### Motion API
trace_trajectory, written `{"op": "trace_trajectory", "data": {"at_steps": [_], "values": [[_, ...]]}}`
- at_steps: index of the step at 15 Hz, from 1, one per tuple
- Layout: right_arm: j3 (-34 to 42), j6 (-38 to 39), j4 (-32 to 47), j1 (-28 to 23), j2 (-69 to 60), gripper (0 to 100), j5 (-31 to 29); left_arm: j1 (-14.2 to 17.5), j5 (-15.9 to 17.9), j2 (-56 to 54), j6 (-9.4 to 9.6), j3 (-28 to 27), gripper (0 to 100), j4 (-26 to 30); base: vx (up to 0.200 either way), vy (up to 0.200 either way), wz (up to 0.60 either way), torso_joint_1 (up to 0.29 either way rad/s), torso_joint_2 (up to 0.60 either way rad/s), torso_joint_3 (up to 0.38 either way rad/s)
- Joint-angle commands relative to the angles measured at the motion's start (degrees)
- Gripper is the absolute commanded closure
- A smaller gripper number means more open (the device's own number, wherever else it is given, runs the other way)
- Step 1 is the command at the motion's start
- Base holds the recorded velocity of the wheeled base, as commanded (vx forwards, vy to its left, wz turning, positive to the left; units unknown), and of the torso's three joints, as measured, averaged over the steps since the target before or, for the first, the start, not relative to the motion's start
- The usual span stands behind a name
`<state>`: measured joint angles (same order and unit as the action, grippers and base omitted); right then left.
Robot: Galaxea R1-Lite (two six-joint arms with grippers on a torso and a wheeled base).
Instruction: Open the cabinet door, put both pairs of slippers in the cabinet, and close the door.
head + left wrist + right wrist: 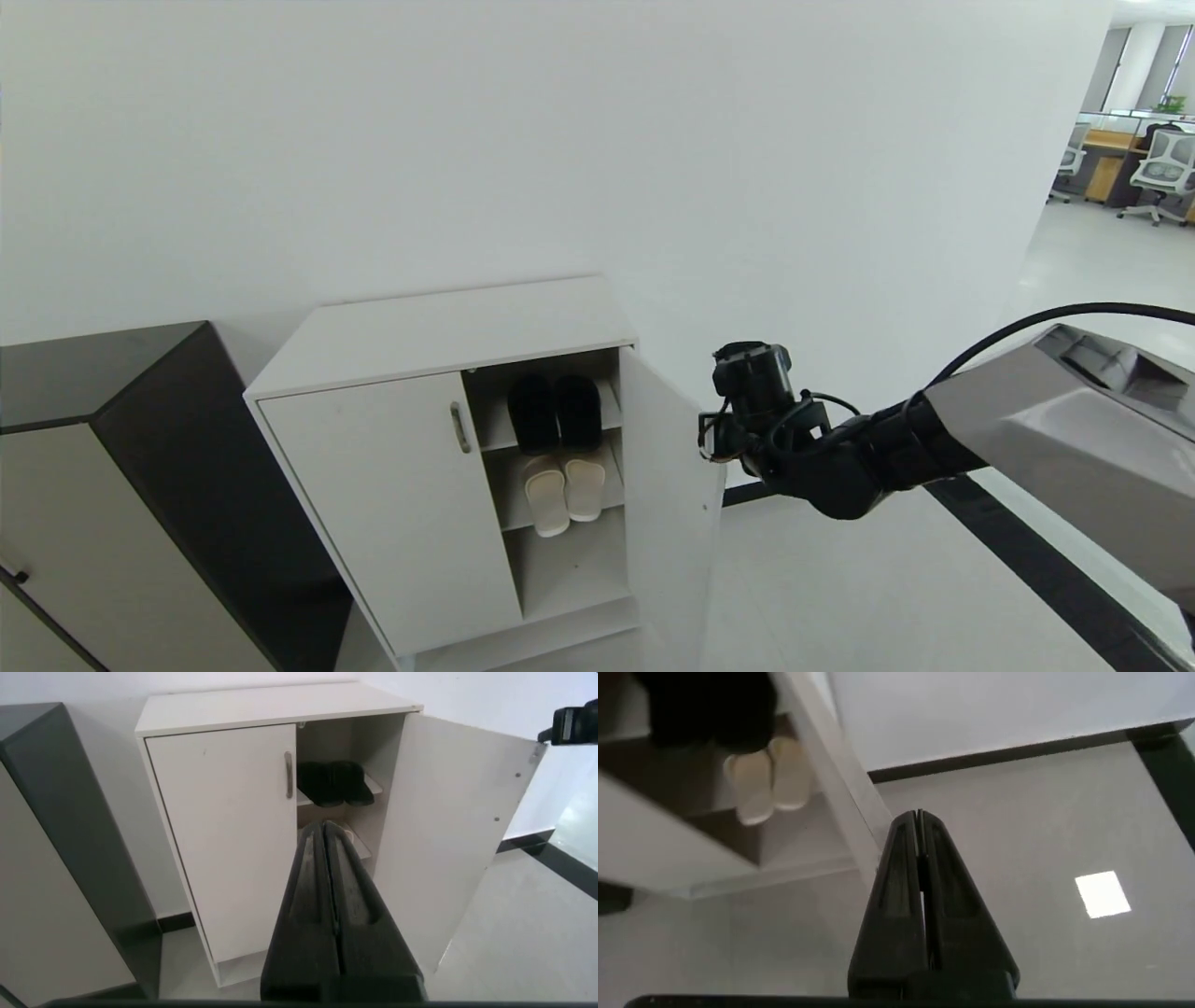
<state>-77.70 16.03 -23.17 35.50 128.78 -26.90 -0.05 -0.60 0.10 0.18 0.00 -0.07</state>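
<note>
The white cabinet stands against the wall with its left door closed and its right door swung open. A black pair of slippers lies on the top shelf and a beige pair on the shelf below. My right gripper sits just beyond the open door's outer face, near its free edge. In the right wrist view that gripper is shut and empty, with the door edge and beige slippers beside it. My left gripper is shut and empty, held in front of the cabinet opening, apart from it.
A dark grey cabinet stands close on the white cabinet's left. A black floor strip runs along the wall's base at the right. Open grey floor spreads right of the door. Office chairs stand far off.
</note>
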Motion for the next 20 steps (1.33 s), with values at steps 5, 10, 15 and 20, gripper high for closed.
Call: {"op": "trace_trajectory", "data": {"at_steps": [5, 10, 15, 20], "values": [[13.1, -2.76, -8.73, 7.39, -9.78, 100, 0.01, -0.04, -0.11, -0.01, -0.01, 0.0, 100, -0.01, 0.0, 0.0, 0.0, 0.0, 0.0, 0.0], [17.59, -4.34, -14.0, 9.24, -10.04, 100, 0.1, 0.05, -0.11, -0.01, -0.01, 0.0, 100, -0.01, 0.0, 0.0, 0.0, 0.0, 0.0, 0.0], [17.85, -4.34, -14.0, 9.85, -9.95, 100, 0.36, 0.05, -0.02, -0.01, -0.01, 0.0, 100, -0.01, 0.0, 0.0, 0.6, 0.005, 0.0, 0.003], [19.96, -4.34, -16.38, 9.85, -9.51, 100, 1.59, 0.05, -0.02, -0.01, -0.01, 0.0, 100, -0.01, 0.0, 0.0, 0.36, 0.002, 0.0, 0.002]]}}
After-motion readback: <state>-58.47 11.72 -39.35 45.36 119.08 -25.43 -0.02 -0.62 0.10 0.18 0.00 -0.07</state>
